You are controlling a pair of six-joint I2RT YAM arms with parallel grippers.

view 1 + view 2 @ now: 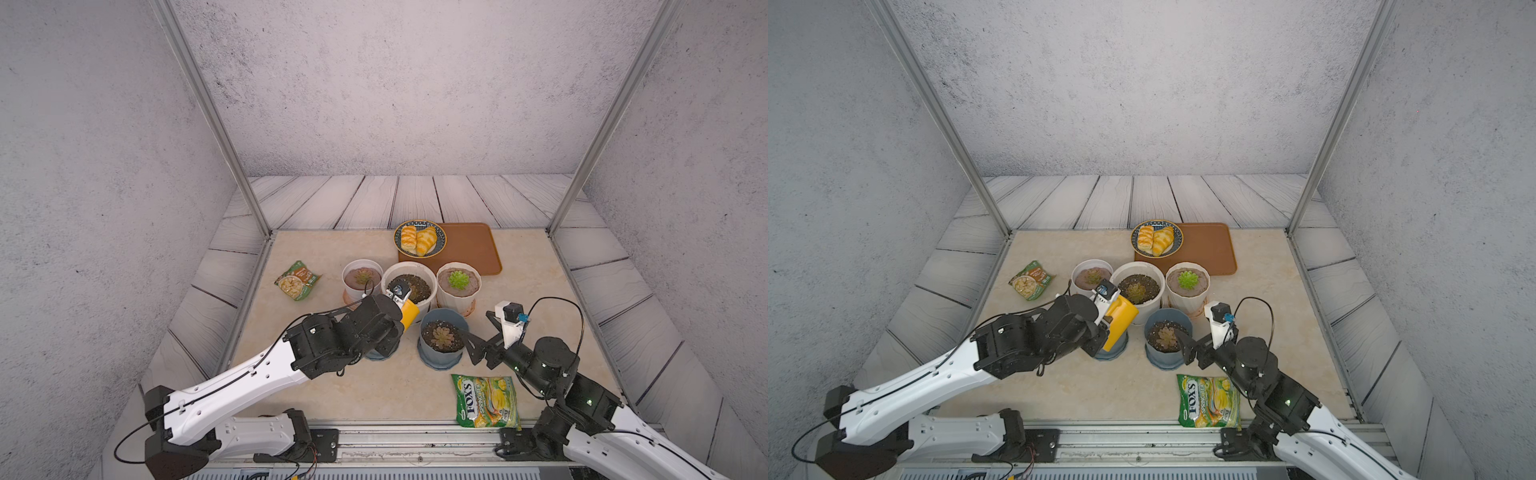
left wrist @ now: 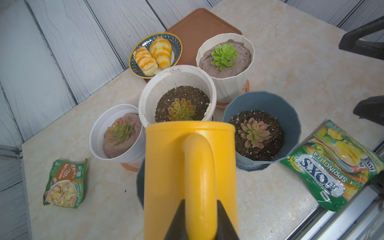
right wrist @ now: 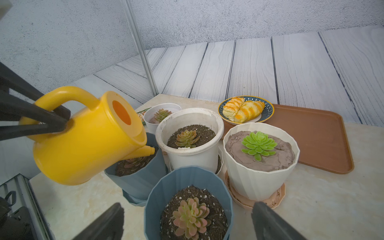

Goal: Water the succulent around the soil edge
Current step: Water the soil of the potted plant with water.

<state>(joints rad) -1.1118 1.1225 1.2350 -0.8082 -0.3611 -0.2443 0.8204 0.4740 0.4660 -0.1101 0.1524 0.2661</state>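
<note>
A yellow watering can (image 3: 87, 141) hangs tilted, and my left gripper (image 2: 200, 202) is shut on its handle (image 2: 199, 166). Its spout (image 3: 149, 150) reaches over the soil edge of a blue pot (image 3: 137, 178) holding a dark succulent (image 3: 133, 163). In both top views the can (image 1: 409, 313) (image 1: 1121, 320) and my arm cover most of that pot (image 1: 1113, 353). I see no water stream. My right gripper (image 3: 187, 218) is open, its fingers in the air to the right of a second blue pot (image 1: 442, 349) with a pink succulent (image 3: 190, 216).
Behind the blue pots stand a round white pot (image 1: 1136, 303), a faceted white pot (image 1: 458, 299) with a green succulent, and a small white pot (image 1: 362, 266). A plate of bread (image 1: 419, 239) sits on a brown tray (image 1: 469, 245). A snack packet (image 1: 297, 280) lies left, a candy bag (image 1: 488, 401) front right.
</note>
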